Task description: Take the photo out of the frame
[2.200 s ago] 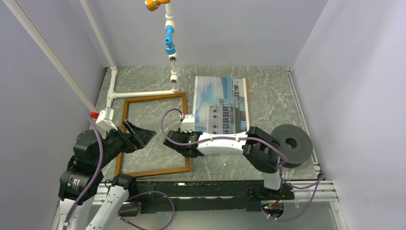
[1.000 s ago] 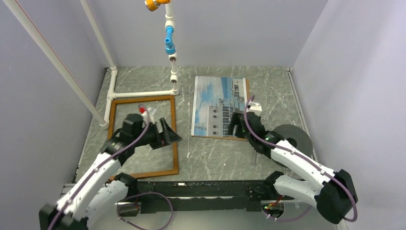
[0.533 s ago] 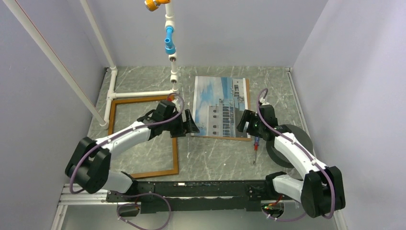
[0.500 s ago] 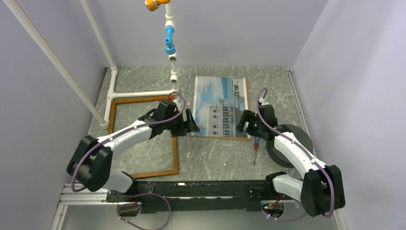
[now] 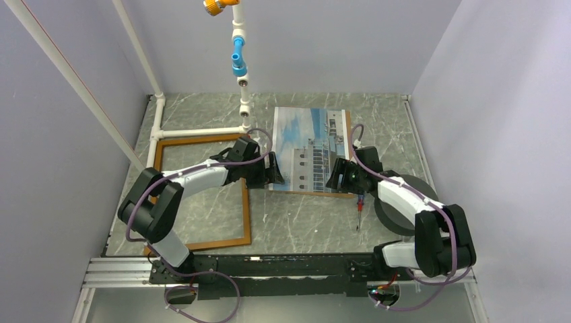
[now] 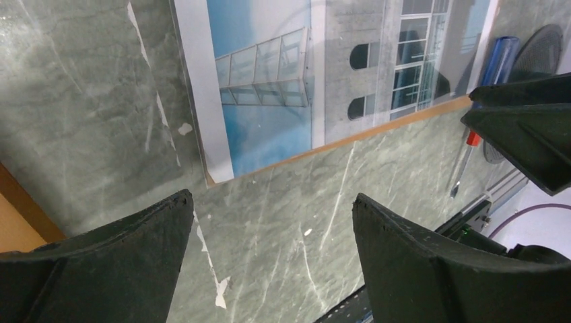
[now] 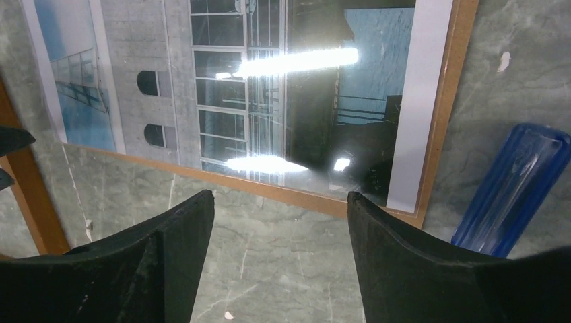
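While the left gripper [image 6: 269,229] and right gripper [image 7: 276,222] gape wide, empty, by the photo [image 5: 311,145] toward the tabletop's far edge, closing might pinch its backing board [image 7: 444,101] too.

A screwdriver [image 5: 360,210] with a blue handle lies on the gray stone table [image 5: 303,219], beside a black round disc [image 5: 390,219]. White pipes [image 5: 195,132] stand at the back.

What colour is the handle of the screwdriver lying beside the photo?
Translucent blue. The handle shows best in the right wrist view.
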`<action>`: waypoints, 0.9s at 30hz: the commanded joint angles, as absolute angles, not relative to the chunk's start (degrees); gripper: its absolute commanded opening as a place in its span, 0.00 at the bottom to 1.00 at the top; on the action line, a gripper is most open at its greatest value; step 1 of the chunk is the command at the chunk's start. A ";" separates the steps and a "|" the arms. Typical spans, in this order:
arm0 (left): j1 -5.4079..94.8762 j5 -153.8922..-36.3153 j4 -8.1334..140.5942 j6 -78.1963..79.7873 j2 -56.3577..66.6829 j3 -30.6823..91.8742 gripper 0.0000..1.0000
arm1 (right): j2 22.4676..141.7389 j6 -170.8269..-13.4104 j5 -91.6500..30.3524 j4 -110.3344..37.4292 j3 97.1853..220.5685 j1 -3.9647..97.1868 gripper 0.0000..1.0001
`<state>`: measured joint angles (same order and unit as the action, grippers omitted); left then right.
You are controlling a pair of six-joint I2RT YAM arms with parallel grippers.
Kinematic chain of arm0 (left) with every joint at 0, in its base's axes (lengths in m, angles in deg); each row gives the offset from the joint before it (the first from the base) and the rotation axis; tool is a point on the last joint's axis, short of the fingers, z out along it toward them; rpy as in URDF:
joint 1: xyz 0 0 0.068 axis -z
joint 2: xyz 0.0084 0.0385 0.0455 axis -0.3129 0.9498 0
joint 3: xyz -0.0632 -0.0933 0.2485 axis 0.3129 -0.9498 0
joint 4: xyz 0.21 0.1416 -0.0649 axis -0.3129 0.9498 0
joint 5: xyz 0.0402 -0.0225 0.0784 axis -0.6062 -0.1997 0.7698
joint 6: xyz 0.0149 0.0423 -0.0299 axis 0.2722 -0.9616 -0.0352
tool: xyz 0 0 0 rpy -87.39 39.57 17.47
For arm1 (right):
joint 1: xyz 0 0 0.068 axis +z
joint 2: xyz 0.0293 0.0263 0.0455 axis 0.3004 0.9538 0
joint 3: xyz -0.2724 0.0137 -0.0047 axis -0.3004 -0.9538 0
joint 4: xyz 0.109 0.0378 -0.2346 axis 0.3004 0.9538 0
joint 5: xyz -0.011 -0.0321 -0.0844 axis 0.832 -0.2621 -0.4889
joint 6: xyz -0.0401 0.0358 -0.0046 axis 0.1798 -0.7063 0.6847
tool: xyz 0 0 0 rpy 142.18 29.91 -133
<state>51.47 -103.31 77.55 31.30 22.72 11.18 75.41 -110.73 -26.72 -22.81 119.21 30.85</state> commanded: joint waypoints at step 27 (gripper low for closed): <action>51.35 -104.34 71.19 30.01 28.24 15.36 0.90 | 82.86 -110.19 -29.49 -27.22 119.80 30.48 0.65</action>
